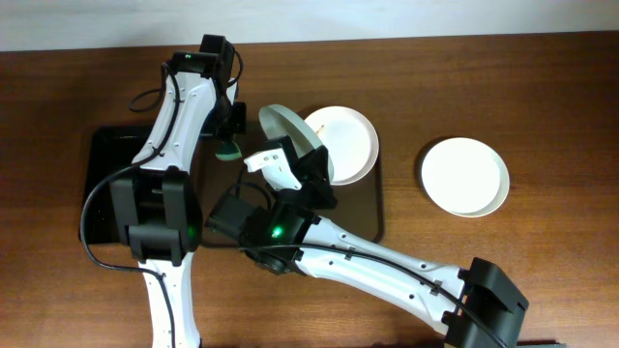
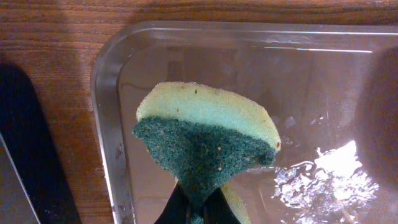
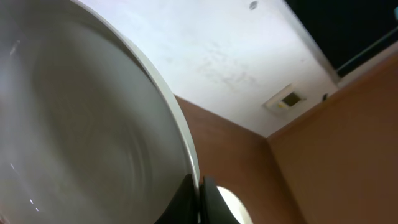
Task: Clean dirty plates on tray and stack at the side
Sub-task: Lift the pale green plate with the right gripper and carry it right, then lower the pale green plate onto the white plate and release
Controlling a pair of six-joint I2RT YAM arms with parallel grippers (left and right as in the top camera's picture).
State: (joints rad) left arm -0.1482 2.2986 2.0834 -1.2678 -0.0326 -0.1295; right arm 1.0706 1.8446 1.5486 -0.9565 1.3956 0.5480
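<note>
My right gripper is shut on the rim of a white plate and holds it tilted on edge above the dark brown tray. In the right wrist view the jaws pinch that plate's rim. A second plate lies flat on the tray's far part. A third plate lies on the table to the right of the tray. My left gripper is shut on a green and yellow sponge, just left of the tilted plate. In the left wrist view the sponge hangs over the tray's corner.
A smaller black tray lies at the left, partly under my left arm. The tray floor shows wet smears in the left wrist view. The wooden table extends right and back.
</note>
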